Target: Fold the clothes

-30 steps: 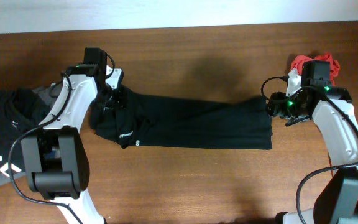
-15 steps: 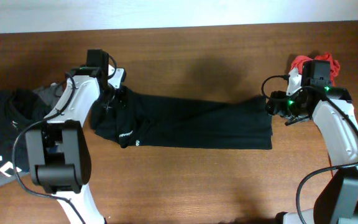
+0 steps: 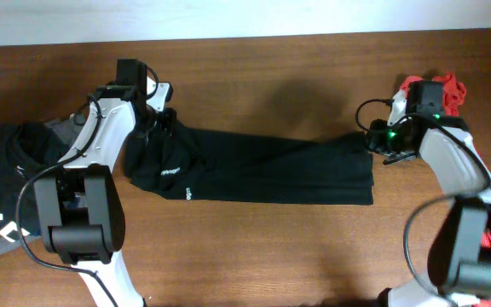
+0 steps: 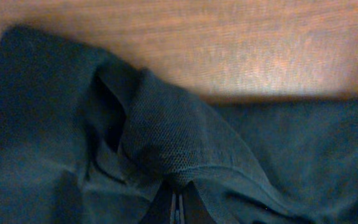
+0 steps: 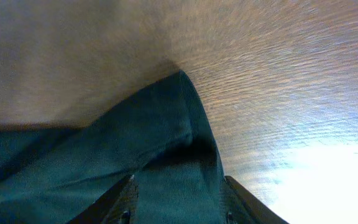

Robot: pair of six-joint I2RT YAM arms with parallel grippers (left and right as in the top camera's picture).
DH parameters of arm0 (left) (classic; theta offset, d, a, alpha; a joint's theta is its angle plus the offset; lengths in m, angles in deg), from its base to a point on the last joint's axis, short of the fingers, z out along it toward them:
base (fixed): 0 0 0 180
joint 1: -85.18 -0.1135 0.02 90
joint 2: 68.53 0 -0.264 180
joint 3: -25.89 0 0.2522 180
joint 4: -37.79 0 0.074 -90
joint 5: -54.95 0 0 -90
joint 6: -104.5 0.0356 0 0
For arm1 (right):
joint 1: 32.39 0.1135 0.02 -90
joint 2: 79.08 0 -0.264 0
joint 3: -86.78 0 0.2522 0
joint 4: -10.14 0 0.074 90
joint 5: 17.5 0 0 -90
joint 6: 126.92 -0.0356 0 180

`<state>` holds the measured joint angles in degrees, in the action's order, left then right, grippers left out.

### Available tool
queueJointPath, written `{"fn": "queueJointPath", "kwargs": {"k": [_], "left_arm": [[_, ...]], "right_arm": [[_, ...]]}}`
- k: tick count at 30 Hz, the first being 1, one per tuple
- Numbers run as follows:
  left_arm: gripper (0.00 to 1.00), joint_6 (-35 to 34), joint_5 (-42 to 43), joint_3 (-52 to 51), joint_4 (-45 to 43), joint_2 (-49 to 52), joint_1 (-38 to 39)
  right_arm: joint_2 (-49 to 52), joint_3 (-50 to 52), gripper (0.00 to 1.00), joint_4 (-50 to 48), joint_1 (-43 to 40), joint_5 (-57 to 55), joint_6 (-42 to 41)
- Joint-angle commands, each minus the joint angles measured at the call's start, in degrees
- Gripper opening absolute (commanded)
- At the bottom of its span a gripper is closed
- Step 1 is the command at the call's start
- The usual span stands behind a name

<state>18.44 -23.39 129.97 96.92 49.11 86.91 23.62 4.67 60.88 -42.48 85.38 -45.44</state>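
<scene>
The clothes in hand are one long black garment (image 3: pixel 271 170) lying flat across the middle of the table, with a small white logo (image 3: pixel 173 170) near its left end. My left gripper (image 3: pixel 154 119) is at that left end, shut on a raised fold of mesh fabric (image 4: pixel 166 146); its fingertips (image 4: pixel 176 208) meet under the fold. My right gripper (image 3: pixel 375 139) is at the garment's far right corner. In the right wrist view its fingers (image 5: pixel 122 200) stand apart on either side of a ridge of the cloth (image 5: pixel 179 155).
A heap of dark clothes (image 3: pixel 7 162) with white lettering lies at the left table edge. A red garment (image 3: pixel 450 85) sits at the far right behind the right arm. Bare wood (image 3: pixel 254 256) runs along the front of the table.
The left jaws have shut on the garment's left end and pulled it slightly toward the far edge. The right gripper has shifted onto the right corner and its jaws have narrowed.
</scene>
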Motion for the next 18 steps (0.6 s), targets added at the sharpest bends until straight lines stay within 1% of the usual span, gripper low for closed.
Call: {"fn": "queueJointPath", "kwargs": {"k": [1, 6, 10, 12, 16, 18], "left_arm": [[0.01, -1.6, 1.07, 1.27, -1.09, 0.24, -0.52], [0.0, -1.84, 2.71, 1.31, -1.68, 0.24, -1.2], [0.01, -1.86, 2.73, 1.31, -1.7, 0.24, -1.81], [0.01, -1.86, 2.75, 1.31, -1.68, 0.24, -1.92], [0.0, -2.73, 2.49, 1.31, -2.01, 0.24, -2.21], [0.01, -4.98, 2.51, 1.31, -2.54, 0.24, -2.86]], "right_arm": [[3.72, -0.07, 0.46, -0.87, -0.11, 3.45, 0.52], [5.05, -0.07, 0.44, -0.2, -0.04, 5.16, 0.57], [5.05, -0.07, 0.29, 2.14, -0.04, 5.18, 0.52], [5.05, -0.07, 0.26, 3.32, -0.04, 5.92, 0.57], [4.94, -0.24, 0.05, 2.82, -0.55, 3.85, 0.74], [4.7, -0.24, 0.04, 2.86, -1.57, 2.95, 0.5]]}}
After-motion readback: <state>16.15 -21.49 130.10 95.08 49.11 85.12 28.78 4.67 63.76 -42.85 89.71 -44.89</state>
